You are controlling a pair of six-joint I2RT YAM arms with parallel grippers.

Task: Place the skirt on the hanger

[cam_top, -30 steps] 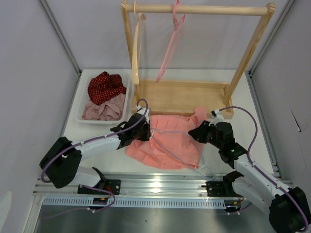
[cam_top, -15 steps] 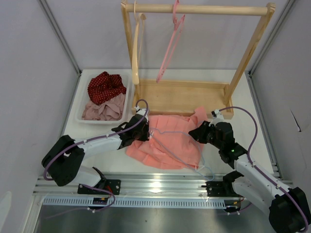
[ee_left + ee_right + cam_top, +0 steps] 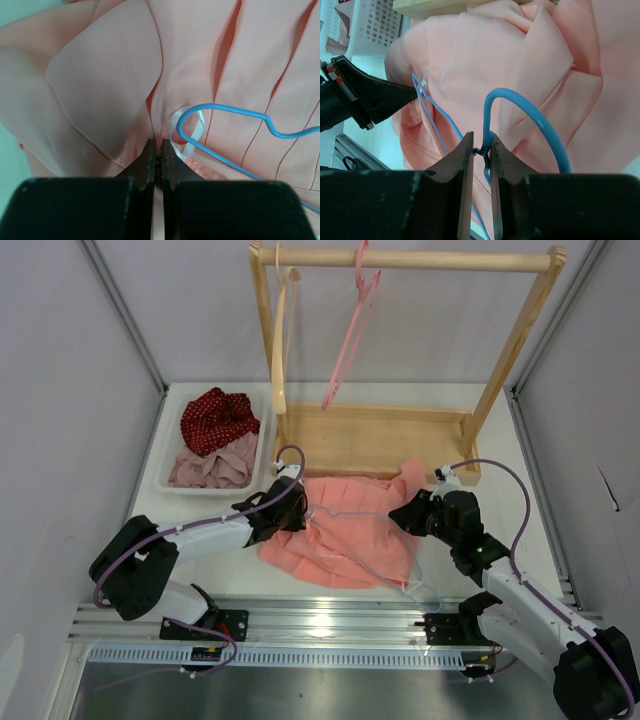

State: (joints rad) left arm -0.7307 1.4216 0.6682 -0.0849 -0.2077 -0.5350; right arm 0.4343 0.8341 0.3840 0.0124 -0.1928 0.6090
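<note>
Held above pleated salmon skirt (image 3: 350,532): thin blue wire hanger (image 3: 506,91).

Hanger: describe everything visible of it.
The hanger is thin pale blue wire, seemingly coated, with a curved hook and slim notched shoulders. It is held tilted above the skirt. The right gripper pinches its neck at the twist; the skirt's white ribbon loop appears hooked over one shoulder end.

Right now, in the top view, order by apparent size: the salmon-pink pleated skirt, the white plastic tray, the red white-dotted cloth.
1. salmon-pink skirt, largest
2. white tray, somewhat smaller
3. red dotted cloth, smallest
</note>
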